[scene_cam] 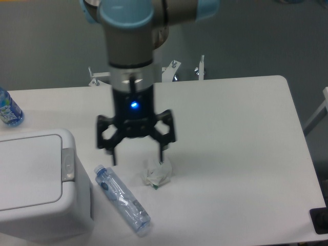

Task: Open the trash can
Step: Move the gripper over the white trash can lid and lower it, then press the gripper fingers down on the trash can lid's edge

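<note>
The gripper (137, 157) hangs above the middle of the table (241, 154), pointing down at a slant, and its two dark fingers (111, 148) are spread wide with nothing between them. A small blue light shines on its body. One fingertip lines up in the view with the upper edge of the paper ball (156, 172), but is well clear above it. The other fingertip is above the bare table, a little beyond the cap end of the clear bottle (121, 199). The arm (128, 46) goes up from the gripper to the top edge of the view, grey with light blue caps.

The paper ball lies on the table just right of the bottle. The clear bottle lies flat, crushed, with its cap toward the far left and its bottom toward the near right.

The trash can (38, 187) stands at the near left corner of the table, well to the left of the gripper, and part of it is cut by the left edge of the view. Its flat lid is closed. Its long axis seems to run left to right, and the grey latch (68, 165) sits on the right end of the lid, facing the bottle.

A blue bottle (8, 110) stands at the far left edge of the table.
</note>
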Tool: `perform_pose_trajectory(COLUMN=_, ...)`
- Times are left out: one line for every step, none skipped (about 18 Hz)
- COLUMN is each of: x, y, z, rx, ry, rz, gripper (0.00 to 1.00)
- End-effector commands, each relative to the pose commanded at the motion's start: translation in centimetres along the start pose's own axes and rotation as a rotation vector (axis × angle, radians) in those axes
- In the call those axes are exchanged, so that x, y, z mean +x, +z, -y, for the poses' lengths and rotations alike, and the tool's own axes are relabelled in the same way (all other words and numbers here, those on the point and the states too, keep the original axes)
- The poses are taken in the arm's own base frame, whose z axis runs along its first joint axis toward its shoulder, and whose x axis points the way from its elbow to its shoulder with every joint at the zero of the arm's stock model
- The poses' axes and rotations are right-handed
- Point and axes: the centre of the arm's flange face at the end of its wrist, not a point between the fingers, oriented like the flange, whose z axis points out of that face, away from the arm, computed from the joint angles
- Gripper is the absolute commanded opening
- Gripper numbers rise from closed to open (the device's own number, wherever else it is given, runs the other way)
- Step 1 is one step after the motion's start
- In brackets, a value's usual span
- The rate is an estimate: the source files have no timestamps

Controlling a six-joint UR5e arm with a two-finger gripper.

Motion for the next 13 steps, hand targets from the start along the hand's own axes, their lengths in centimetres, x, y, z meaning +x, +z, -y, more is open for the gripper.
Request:
perform_pose_trajectory(x=0.6, y=0.2, z=-0.2, rx=-0.004, ry=0.003, rz=-0.005, gripper=1.00)
perform_pose_trajectory(x=1.2, y=0.4, z=-0.5, rx=-0.010, ry=0.007, rz=-0.010, gripper=1.00)
perform_pose_trajectory(x=1.7, y=0.5, z=-0.8, rx=-0.016, ry=0.010, rz=-0.015, gripper=1.00)
perform_pose_trajectory(x=2.2, y=0.6, z=-1.0, rx=-0.018, ry=0.011, rz=-0.019, gripper=1.00)
perform_pose_trajectory(x=2.6, y=0.7, z=-1.1, rx=-0.022, ry=0.009, rz=-0.022, gripper=1.00)
perform_pose_trajectory(x=2.8, y=0.8, z=-1.2, rx=-0.024, ry=0.003, rz=-0.023, gripper=1.00)
perform_pose_trajectory(x=3.1, y=0.9, z=-1.3, rx=-0.026, ry=0.001, rz=-0.026, gripper=1.00)
perform_pose_trajectory(x=3.2, y=0.9, z=-1.3, rx=-0.027, ry=-0.001, rz=-0.026, gripper=1.00)
perform_pose_trajectory(x=3.2, y=1.0, z=-1.3, rx=-0.028, ry=-0.003, rz=-0.026, gripper=1.00)
perform_pose_trajectory(x=3.2, y=1.1, z=-1.4, rx=-0.030, ry=-0.002, rz=-0.027, gripper=1.00)
perform_pose_trajectory(x=3.3, y=1.1, z=-1.4, rx=-0.030, ry=-0.002, rz=-0.027, gripper=1.00)
perform_pose_trajectory(x=3.2, y=1.2, z=-1.4, rx=-0.031, ry=-0.002, rz=-0.025, gripper=1.00)
perform_pose_trajectory(x=3.2, y=1.4, z=-1.5, rx=-0.036, ry=-0.002, rz=-0.025, gripper=1.00)
